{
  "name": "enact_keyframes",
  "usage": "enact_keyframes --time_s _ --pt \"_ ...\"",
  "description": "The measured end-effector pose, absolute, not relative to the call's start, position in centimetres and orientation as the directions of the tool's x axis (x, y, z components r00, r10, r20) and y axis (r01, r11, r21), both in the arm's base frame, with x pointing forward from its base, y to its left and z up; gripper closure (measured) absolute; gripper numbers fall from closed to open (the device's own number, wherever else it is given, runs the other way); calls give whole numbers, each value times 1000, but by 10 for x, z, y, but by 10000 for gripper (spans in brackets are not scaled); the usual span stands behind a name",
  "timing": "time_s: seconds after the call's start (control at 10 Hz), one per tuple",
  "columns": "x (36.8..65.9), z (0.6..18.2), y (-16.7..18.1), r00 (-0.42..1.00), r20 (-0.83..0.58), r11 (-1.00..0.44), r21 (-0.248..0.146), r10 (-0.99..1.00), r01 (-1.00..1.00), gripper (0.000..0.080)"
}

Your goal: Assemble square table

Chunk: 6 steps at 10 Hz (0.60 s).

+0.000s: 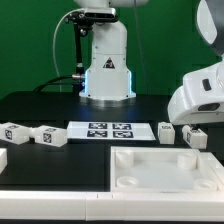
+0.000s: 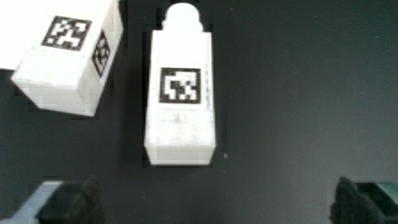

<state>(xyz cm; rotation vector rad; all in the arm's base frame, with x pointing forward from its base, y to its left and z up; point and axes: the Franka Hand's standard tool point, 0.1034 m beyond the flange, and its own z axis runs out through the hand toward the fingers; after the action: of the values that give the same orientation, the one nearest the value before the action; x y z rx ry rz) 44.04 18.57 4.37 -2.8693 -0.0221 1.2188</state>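
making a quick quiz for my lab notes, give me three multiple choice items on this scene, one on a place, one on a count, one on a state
1. In the exterior view, how does the marker board lie?
A) propped against the robot base
B) flat, with loose legs to either side
C) standing on edge

2. How many legs show in the wrist view?
A) one
B) four
C) two

3. The gripper is
A) open and empty
B) shut on a leg
C) shut and empty

Answers:
1 B, the board lies flat between the legs.
2 C, one leg is centred and another lies beside it.
3 A, the fingers stand wide apart with nothing between them.
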Motion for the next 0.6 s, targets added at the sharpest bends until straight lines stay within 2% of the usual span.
enact_keyframes --time_s 0.1,0.2,0.5,0.6 --pt "430 43 184 632 -775 -1000 -14 -6 -26 150" --pt "437 41 180 614 -789 -998 -19 -18 -54 150" --pt "440 38 182 628 -778 -998 -20 -19 -55 150" --pt "435 34 181 618 -785 -997 -4 -41 -71 150"
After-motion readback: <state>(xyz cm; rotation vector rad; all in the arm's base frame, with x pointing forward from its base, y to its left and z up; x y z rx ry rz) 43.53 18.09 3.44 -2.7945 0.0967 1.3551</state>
